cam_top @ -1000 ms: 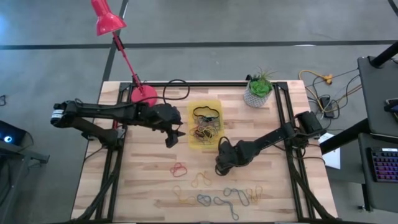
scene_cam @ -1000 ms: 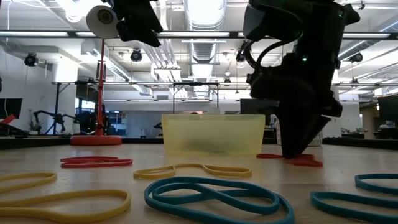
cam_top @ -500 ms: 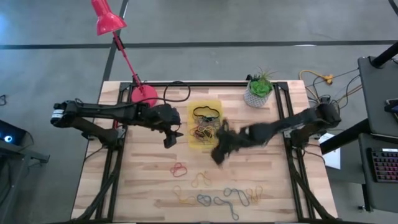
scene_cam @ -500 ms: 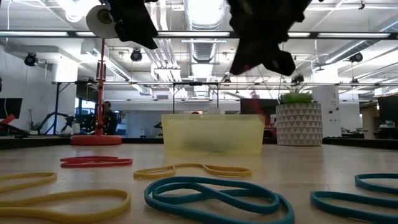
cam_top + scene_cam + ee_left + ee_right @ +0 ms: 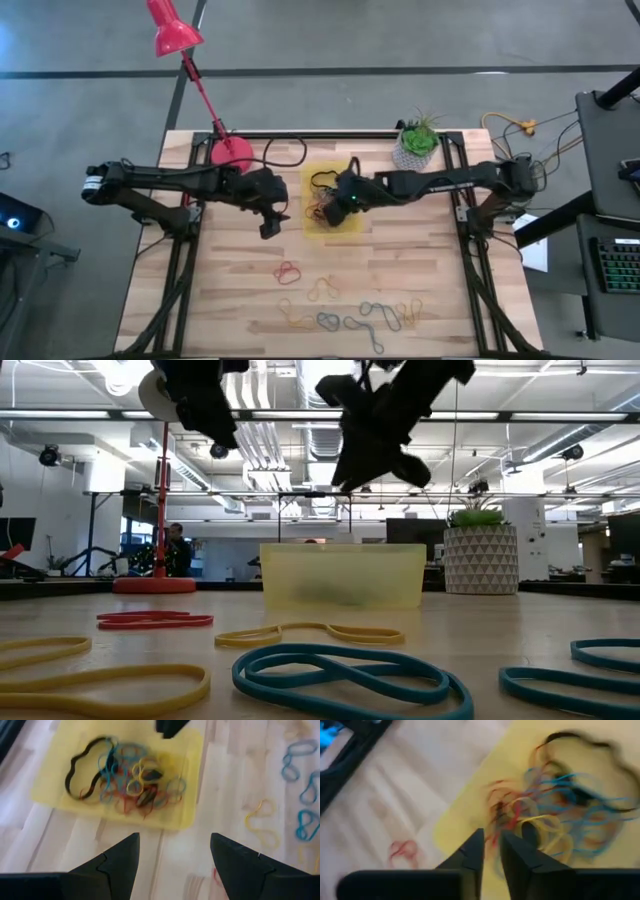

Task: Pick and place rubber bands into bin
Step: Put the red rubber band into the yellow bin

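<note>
The bin (image 5: 308, 215) is a shallow yellow tray holding a tangle of rubber bands (image 5: 132, 780) in black, blue, red and yellow. It also shows in the low view (image 5: 340, 575) and the right wrist view (image 5: 460, 820). My right gripper (image 5: 345, 200) hovers over the bin's middle (image 5: 370, 465), nearly shut (image 5: 491, 837). My left gripper (image 5: 270, 225) hangs open (image 5: 172, 845) above the table, just off the bin's near left corner. Loose bands lie flat on the near table: red (image 5: 288, 270), yellow (image 5: 322, 290) and blue (image 5: 375, 312). My right gripper seems to pinch a thin red rubber band (image 5: 495, 839) between its two fingertips, coming from above and pointing down over the bin. The picture is blurred there, so which part of the loop it has cannot be told. The band is lifted clear of the table.
A white plant pot (image 5: 412, 150) stands right of the bin at the far edge. A red lamp base (image 5: 230, 152) and a black cable (image 5: 285, 140) sit to its far left. A person (image 5: 175, 545) shows in the room behind.
My right gripper rose from the table near the bin's near right corner, where it was down on a red band. It swung up and toward the far left, to above the bin. The red band has left the table with it.
</note>
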Controlling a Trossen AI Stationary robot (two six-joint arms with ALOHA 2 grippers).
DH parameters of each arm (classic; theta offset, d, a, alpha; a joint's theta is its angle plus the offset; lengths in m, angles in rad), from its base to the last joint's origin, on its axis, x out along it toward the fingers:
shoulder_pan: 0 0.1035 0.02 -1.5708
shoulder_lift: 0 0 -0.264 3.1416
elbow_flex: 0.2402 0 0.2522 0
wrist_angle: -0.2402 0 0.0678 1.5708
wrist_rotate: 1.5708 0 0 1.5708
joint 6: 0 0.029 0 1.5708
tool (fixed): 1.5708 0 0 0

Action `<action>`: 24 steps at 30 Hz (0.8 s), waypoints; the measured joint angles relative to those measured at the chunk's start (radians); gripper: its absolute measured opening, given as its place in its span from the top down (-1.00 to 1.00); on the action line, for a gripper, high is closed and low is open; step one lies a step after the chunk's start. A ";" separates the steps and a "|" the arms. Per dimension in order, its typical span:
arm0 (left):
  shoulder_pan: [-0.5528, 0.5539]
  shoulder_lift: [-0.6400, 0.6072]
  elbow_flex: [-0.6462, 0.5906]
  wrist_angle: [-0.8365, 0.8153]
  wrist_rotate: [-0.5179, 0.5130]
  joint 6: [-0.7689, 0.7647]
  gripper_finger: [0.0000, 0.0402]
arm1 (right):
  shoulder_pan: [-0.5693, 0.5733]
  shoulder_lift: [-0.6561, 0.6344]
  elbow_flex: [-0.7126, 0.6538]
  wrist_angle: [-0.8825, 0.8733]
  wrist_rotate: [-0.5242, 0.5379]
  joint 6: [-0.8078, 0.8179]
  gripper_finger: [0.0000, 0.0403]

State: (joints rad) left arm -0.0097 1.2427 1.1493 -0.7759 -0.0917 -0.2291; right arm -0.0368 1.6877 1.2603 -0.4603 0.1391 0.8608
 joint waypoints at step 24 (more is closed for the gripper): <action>-0.353 -0.041 -0.519 0.560 0.068 -0.104 -0.13 | 0.447 0.053 0.102 -0.399 0.283 0.024 -0.10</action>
State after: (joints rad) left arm -0.3626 1.2012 0.6306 -0.2156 -0.0237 -0.3333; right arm 0.4099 1.7405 1.3624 -0.8588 0.4224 0.8850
